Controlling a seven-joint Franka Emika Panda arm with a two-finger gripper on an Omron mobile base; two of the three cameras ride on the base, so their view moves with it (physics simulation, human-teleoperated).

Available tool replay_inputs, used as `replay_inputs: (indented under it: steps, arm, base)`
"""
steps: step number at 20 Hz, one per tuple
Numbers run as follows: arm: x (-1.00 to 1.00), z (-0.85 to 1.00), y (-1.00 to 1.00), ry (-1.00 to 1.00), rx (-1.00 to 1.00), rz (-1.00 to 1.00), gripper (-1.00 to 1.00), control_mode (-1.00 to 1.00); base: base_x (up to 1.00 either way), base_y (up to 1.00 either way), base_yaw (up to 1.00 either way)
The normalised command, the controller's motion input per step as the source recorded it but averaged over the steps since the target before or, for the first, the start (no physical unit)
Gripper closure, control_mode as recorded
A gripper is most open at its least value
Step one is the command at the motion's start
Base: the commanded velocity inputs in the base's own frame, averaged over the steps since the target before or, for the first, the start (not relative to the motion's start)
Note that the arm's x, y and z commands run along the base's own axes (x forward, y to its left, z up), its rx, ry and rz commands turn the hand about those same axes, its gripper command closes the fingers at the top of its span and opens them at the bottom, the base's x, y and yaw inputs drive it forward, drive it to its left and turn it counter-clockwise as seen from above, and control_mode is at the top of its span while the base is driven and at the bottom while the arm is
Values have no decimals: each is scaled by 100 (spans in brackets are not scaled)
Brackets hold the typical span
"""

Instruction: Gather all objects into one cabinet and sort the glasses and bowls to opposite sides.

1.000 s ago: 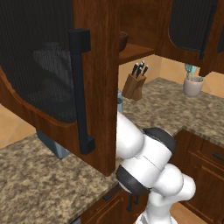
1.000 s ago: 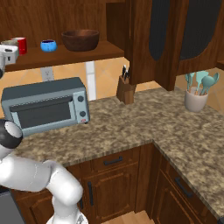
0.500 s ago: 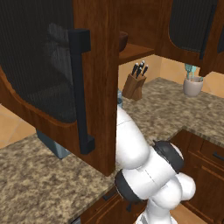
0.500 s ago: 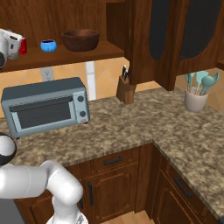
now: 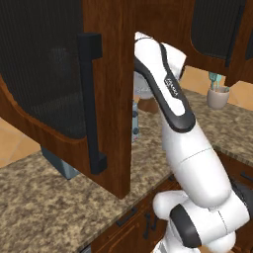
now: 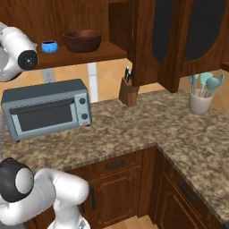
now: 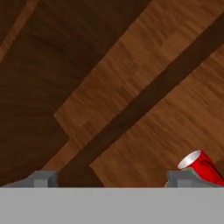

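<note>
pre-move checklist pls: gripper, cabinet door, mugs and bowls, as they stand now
1. Gripper open and empty: ok. In the hand view the fingertips stand wide apart with nothing between them.
2. Cabinet door open: ok. It is swung out in the left base view.
3. Red mug in the cabinet: ok. It lies beside one fingertip on the wooden interior; whether they touch, cannot tell.
4. Bowls together: ok. Blue bowl and brown bowl stand side by side on the shelf.
5. Grey-beige mug placed: cannot tell, I can't find it.
6. Toaster oven below the shelf, clear of the arm: ok.
</note>
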Motion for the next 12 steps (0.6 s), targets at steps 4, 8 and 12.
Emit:
replay_inputs:
  steps: [4, 8, 12]
  arm:
    - [-76, 0, -100, 0, 21, 31, -100, -100]
    - [-84, 0, -93, 6, 18, 26, -100, -100]
    - [-92, -8, -72, 20, 9, 25, -100, -100]
  base:
    - [0, 0, 0]
    - [0, 0, 0]
    - [0, 0, 0]
